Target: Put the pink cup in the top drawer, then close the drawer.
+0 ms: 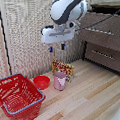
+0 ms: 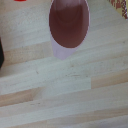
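Wrist view looks straight down into the cup (image 2: 69, 25): pale-pink wall, darker inside, open mouth up, standing on light wood floor (image 2: 65, 95). Its far rim is cut by the frame edge. Only one finger's dark edge shows in this view, so the pincer cannot be read from here. A scrap of red at a corner is too cropped to name.

Exterior view gives what the wrist misses. Cup (image 1: 60, 80) upright on the floor (image 1: 88, 102), between a flat red bowl (image 1: 41, 82) on the exterior view's left and a patterned packet (image 1: 63, 69) just behind it. Whether cup and packet touch, cannot tell.

Gripper (image 1: 57, 47) hangs well above the cup, apart from it, holding nothing. Two blue-tipped fingers (image 1: 51, 49) stand spread with a clear gap between them — wide. Arm above is cut by the top edge.

Red mesh basket (image 1: 17, 97) sits nearest the camera at the exterior view's left, its lower corner cropped.

Drawers (image 1: 102, 41) at the exterior view's right, dark brown, silver bar handles; only part in frame. Blur hides whether the top drawer stands ajar.
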Controlling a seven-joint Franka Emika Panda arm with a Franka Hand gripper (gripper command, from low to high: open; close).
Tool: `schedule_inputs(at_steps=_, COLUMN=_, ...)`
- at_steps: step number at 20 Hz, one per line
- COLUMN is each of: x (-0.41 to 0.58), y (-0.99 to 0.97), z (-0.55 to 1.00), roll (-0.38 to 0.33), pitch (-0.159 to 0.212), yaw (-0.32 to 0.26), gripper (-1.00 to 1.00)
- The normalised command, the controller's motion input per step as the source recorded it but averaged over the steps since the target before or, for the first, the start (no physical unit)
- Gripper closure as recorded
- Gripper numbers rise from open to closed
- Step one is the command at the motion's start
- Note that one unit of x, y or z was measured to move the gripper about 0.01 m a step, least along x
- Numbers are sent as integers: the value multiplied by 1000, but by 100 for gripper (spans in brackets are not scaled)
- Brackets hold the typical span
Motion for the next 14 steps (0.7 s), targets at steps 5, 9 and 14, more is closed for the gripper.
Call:
schedule_inputs(at_steps=5, x=-245, y=-68, z=-311, roll=0, pitch=36, yaw=-88, gripper=-100)
schedule_inputs(at_steps=9, x=-253, y=-47, z=-354, roll=0, pitch=38, yaw=-85, gripper=-100)
schedule_inputs(at_steps=14, x=-124, y=-94, z=-366, roll=0, pitch=35, yaw=-53, gripper=-100)
